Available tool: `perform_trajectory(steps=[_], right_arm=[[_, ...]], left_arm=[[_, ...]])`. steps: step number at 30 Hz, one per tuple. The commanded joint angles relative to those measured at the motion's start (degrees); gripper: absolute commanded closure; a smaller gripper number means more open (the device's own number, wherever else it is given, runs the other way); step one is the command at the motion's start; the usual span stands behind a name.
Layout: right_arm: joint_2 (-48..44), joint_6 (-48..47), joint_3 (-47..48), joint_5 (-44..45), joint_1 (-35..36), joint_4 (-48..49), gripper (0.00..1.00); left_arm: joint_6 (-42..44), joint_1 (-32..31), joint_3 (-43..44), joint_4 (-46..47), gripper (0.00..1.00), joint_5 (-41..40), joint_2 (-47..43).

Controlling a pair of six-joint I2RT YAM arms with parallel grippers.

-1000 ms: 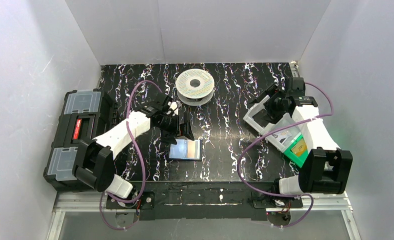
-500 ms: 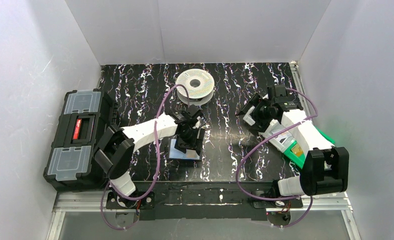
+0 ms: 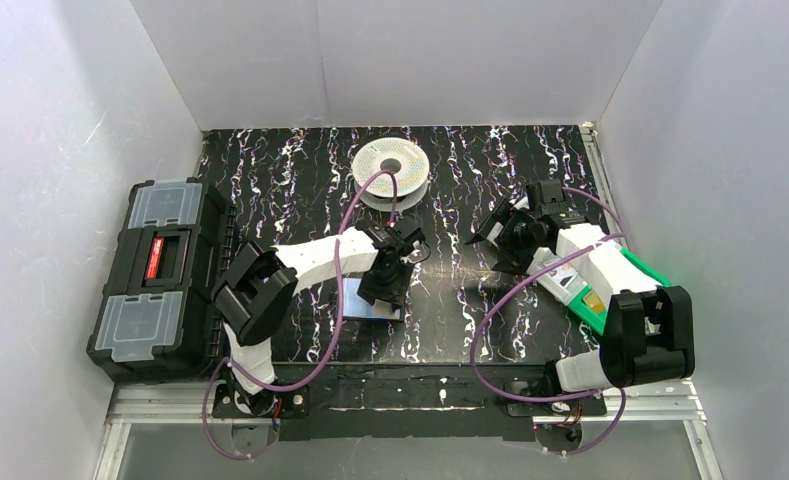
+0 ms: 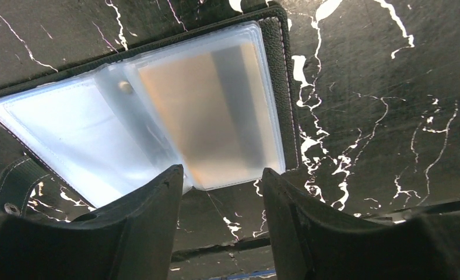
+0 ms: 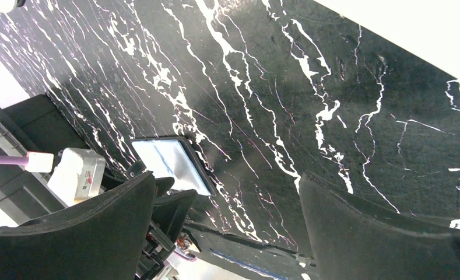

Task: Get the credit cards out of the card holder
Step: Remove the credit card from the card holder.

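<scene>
The card holder (image 3: 360, 300) lies open on the black marbled table, near the middle front. In the left wrist view its clear bluish sleeves (image 4: 81, 128) are spread flat, and an orange-tan credit card (image 4: 216, 111) shows through the right-hand sleeve. The side tab (image 4: 14, 184) lies at lower left. No pale yellowish card can be made out. My left gripper (image 3: 385, 288) hangs low over the holder, open and empty (image 4: 221, 186), at the near edge of the sleeves. My right gripper (image 3: 492, 250) is open and empty to the right of the holder, which also shows in its view (image 5: 169, 163).
A big black toolbox (image 3: 160, 275) stands at the left edge. A white filament spool (image 3: 391, 172) sits at the back middle. A green and white box (image 3: 598, 295) lies under my right arm. White walls close in three sides.
My left gripper has moved right and down, from behind the holder to right over it. My right gripper has swung left and nearer, towards the middle of the table.
</scene>
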Motion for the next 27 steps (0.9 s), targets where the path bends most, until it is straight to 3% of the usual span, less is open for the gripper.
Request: perform_trajectory(steps=[1,12,21,27], right_arm=[[0.66,-0.38,-0.52,-1.28,0.84,2.2,0.02],[2.91,0.0,-0.12,-1.07,3.94,2.6,0.02],[4.21,0.2,0.02,-1.04,5.91,2.89,0.02],[5.24,0.69,0.16,-1.48,8.18,3.5,0.02]], left_arm=[[1.14,-0.9,1.69,-1.33,0.49,-2.43,0.8],[0.55,-1.55,1.54,-2.68,0.53,-6.99,6.18],[-0.41,-1.42,0.6,-2.47,0.81,-7.68,7.66],[-0.49,0.22,-1.18,-0.23,0.93,-3.61,6.45]])
